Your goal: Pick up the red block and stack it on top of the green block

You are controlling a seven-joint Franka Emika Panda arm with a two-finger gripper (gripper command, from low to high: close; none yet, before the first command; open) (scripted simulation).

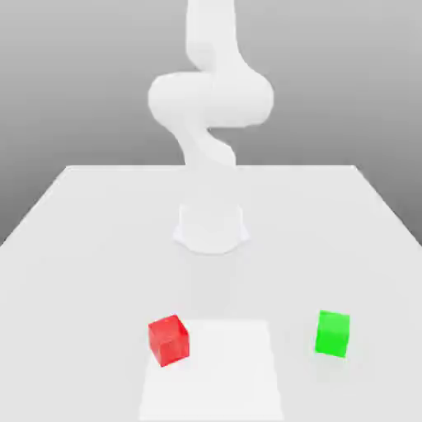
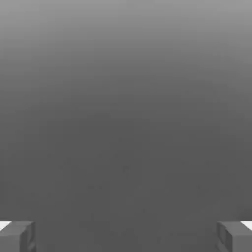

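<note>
A white table (image 1: 91, 239) stretches away under a plain grey backdrop. Near its front edge sit the two cubes of the task, well apart from each other. The red block (image 1: 169, 339) lies toward the exterior view's left, turned a little so that one corner faces the camera, and it rests flat on the tabletop. Part of it overlaps the left border of a slightly brighter square patch (image 1: 222, 371) marked on the table surface. The green block (image 1: 332, 333) sits toward the exterior view's right, off that patch, also flat on the table and standing squarely. Nothing rests on top of either cube, and nothing touches them.

Behind the blocks, near the middle of the table, stands the round white base (image 1: 211, 229) of the robot arm (image 1: 210, 99). The arm rises from it, bends into a thick elbow and runs up out of the top of the exterior view, far above both cubes.

In the hand view the gripper (image 2: 126, 236) looks at bare grey surface. Its two grey fingertips (image 2: 19, 236) show at opposite edges of the picture, so the claw is spread wide with nothing between the jaws
</note>
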